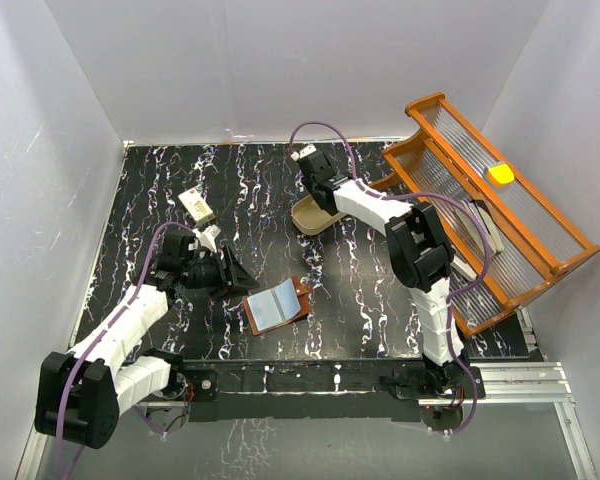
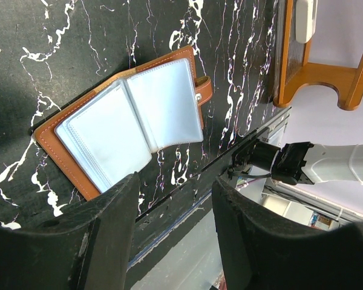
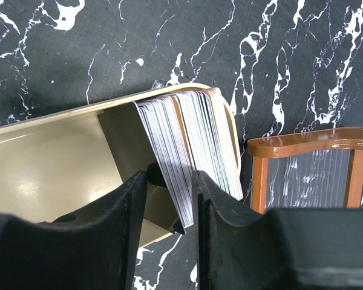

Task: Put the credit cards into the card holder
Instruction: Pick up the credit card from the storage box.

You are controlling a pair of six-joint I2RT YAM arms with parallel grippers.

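Your right gripper (image 3: 169, 188) is closing on a slice of the credit cards (image 3: 187, 133) in the beige tray (image 3: 48, 157); left gripper (image 2: 175, 202) hangs open, empty, nr the card holder (image 2: 130, 130) (lying open, visible pockets bare). No cards filed yet.

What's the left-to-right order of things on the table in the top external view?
left gripper → card holder, lying open → beige tray → orange rack. Left out: the small cream block, which overlaps the left gripper's span, and the right gripper, which is over the tray.
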